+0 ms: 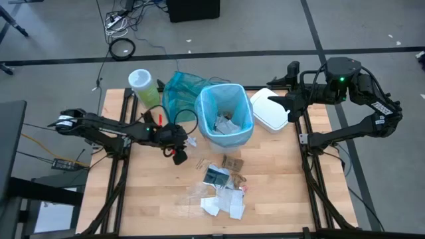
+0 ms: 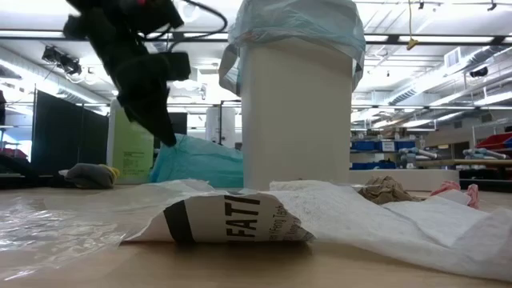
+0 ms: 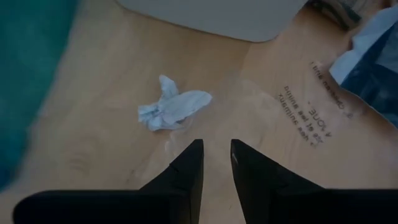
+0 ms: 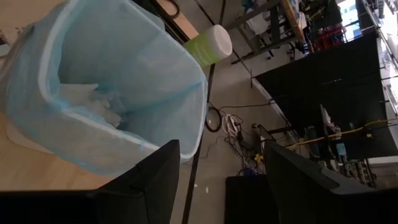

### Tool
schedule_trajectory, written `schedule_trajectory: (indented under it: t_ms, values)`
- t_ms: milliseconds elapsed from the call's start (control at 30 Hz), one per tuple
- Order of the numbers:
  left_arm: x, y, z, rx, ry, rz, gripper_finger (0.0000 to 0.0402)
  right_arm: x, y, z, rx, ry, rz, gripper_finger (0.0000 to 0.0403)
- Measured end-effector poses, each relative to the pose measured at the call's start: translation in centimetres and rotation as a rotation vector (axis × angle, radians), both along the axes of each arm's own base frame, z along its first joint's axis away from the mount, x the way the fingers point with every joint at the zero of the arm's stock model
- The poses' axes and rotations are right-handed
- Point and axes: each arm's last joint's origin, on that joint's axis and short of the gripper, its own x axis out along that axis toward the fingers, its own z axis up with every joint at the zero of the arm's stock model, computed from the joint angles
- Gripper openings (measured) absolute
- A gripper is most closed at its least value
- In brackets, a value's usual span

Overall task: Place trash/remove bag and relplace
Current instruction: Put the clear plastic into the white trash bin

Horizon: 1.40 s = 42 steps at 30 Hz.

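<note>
White paper scrap (image 3: 171,109) shows only past the empty, parted left pincer (image 3: 216,152).

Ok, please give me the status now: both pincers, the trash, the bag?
Left pincer open, empty, above crumpled paper beside the bin. Right pincer open, empty, high above the table. Bag lining bin, some trash on table.

Seen only in part: the bin (image 3: 217,15), cropped to a pale wall in the left wrist view. Beside it, a teal bag (image 3: 28,81) blurred beyond detail. Right of the bin, a white container (image 1: 269,109) half covered by the right arm. Trash (image 1: 222,123) inside the bin too small to identify.
</note>
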Motion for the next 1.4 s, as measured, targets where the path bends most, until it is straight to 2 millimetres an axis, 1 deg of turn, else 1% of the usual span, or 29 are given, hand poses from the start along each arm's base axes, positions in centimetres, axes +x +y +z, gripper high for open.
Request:
schedule_trajectory:
  t_ms: [167, 300, 567, 667, 767, 833, 867, 900, 1000, 1067, 1167, 1267, 1333, 1400]
  values:
    - [0.3, 0.0, -2.0, -0.013, 0.01, 0.02, 0.0091, 0.0, 0.0, 0.0, 0.0, 0.0, -0.001, 0.0221]
    - [0.1, 0.0, -3.5, -0.012, 0.009, 0.029, 0.0091, 0.0, 0.0, 0.0, 0.0, 0.0, -0.001, 0.0221]
    - [-0.1, 0.1, -5.8, -0.018, -0.048, 0.093, 0.009, 0.0, 0.0, 0.0, 0.003, 0.0, 0.0, 0.0222]
    - [-0.4, 0.1, -7.1, -0.027, -0.042, 0.104, 0.0089, 0.0, 0.0, 0.0, 0.004, 0.0, 0.005, 0.0222]
    - [-0.2, 0.0, -7.7, -0.074, -0.059, 0.106, 0.007, 0.0, 0.0, 0.0, 0.005, -0.003, 0.009, 0.0222]
    - [-0.1, -0.1, -7.8, -0.125, -0.054, 0.099, 0.0038, 0.0, 0.0, 0.0, 0.006, -0.003, 0.009, 0.022]
    - [0.1, -0.2, -7.7, -0.151, -0.055, 0.085, 0.002, 0.0, 0.0, 0.0, 0.006, -0.003, 0.009, 0.0219]
    - [0.2, -0.3, -7.5, -0.174, -0.06, 0.073, 0.0011, 0.0, 0.0, 0.0, 0.007, -0.002, 0.009, 0.0217]
    - [0.4, -0.4, -6.8, -0.214, -0.061, 0.058, 0.0006, 0.0, 0.0, 0.0, 0.007, -0.002, 0.009, 0.0216]
    - [0.8, -0.5, -5.9, -0.231, -0.086, 0.059, 0.0004, 0.0, 0.0, 0.0, 0.007, -0.002, 0.009, 0.0216]
    - [1.8, -0.7, -3.4, -0.288, -0.165, 0.042, 0.0003, 0.0, 0.0, 0.0, 0.007, -0.002, 0.009, 0.0216]
    - [2.3, -1.1, -1.2, -0.332, -0.194, -0.001, 0.0002, 0.0, 0.0, 0.0, 0.006, -0.001, 0.009, 0.0216]
    - [2.5, -1.4, 1.1, -0.356, -0.226, -0.033, 0.0002, 0.0, 0.0, 0.0, 0.005, 0.0, 0.009, 0.0216]
    - [2.3, -1.7, 3.2, -0.382, -0.22, -0.068, 0.0002, 0.0, 0.0, 0.0, 0.004, 0.001, 0.01, 0.0215]
